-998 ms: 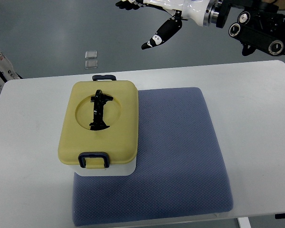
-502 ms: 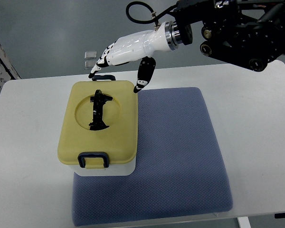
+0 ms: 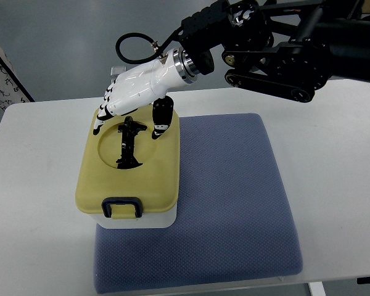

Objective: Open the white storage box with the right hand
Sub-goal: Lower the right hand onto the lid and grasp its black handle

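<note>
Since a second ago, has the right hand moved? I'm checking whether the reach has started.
Yes. The right hand has come down and to the picture's left, from above the table's far edge to over the far end of the box's yellow lid.

Right hand [image 3: 134,94] spread over the far end of the storage box [image 3: 130,165] lid — box on the blue mat [image 3: 234,203], counter's [image 3: 339,185] left.
</note>
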`<state>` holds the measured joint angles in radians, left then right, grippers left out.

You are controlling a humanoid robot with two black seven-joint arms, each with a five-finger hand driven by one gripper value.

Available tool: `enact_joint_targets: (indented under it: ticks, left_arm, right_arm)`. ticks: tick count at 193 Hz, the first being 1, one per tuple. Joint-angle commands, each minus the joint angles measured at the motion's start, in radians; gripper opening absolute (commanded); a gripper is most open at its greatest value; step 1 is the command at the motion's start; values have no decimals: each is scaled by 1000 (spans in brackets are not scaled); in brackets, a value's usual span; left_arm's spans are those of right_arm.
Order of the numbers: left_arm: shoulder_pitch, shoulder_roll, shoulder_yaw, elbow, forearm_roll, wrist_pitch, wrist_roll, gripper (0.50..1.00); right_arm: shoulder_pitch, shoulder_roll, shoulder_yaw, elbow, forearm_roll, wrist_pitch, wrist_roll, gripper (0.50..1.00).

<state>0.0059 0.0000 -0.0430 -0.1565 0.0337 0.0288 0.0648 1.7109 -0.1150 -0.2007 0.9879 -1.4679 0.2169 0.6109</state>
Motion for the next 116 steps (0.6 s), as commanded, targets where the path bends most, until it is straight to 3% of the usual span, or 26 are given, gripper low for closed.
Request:
enact_joint_targets:
  ticks: [1,27,71,116]
  left_arm:
    - [0,0,0,0,0,0,0,1000]
    - [0,0,0,0,0,0,1,1000]
    - [0,0,-2,0,0,0,0,1000]
    - [0,0,0,0,0,0,0,1000]
  right_arm:
    - [-4,6,-12,0,0,-2,0,823]
    - [-13,17,-14,0,0,-4,0,787]
    - [-16,15,-14,0,-2,-5,0,658]
    - [-8,9,-14,-2,-2,-14,0,654]
